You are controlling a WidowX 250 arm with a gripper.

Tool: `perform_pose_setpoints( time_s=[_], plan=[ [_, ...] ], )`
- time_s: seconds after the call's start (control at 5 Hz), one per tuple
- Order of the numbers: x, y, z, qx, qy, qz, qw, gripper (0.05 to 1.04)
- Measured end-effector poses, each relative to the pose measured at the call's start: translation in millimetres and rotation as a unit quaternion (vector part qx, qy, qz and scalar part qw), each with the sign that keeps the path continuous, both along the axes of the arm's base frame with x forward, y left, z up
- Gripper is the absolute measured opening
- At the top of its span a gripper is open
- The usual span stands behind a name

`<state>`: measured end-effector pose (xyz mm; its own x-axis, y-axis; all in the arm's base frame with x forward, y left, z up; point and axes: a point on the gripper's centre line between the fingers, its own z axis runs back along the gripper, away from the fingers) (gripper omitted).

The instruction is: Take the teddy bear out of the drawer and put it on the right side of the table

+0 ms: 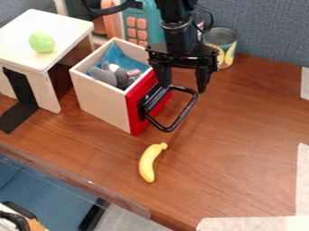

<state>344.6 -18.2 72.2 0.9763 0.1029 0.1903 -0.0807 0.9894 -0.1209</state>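
1. So the teddy bear (104, 76) is a soft grey plushie with some pink and whitish bits, lying in the drawer, partly hidden by its walls. Can't really tell which way it's facing.
2. The drawer (100, 102) is a pale, open-topped box, red front, black loop handle, sitting upright on the wood-grain counter (241, 135).

One fixed view looks down at a slant across the worktop (241, 135) — from fairly near, facing the blue-grey partition (265, 27) along the frame's top.
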Motion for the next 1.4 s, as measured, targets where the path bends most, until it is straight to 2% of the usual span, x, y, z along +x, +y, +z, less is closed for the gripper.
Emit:
perform_pose_setpoints(
  time_s=[0.2, 0.4, 0.6, 0.8, 1.0, 1.2, 1.4],
  plan=[
    [-3, -2, -9.0, -0.008, 0.018, -0.001, 0.9998, 1.000],
    [7, 21, 24.7, -0.061, -0.012, 0.015, 0.9979, 0.999],
    [5, 45, 62.0, -0.077, -0.063, 0.038, 0.9943, 1.000],
    [-10, 71, 78.6, -0.050, -0.090, 0.048, 0.9935, 1.000],
    [-28, 87, 62.4, -0.001, -0.051, 0.044, 0.9977, 1.000],
    [-27, 99, 41.3, 0.045, -0.017, 0.050, 0.9976, 1.000],
    [-23, 98, 14.8, 0.073, 0.015, 0.035, 0.9966, 1.000]
  ],
)
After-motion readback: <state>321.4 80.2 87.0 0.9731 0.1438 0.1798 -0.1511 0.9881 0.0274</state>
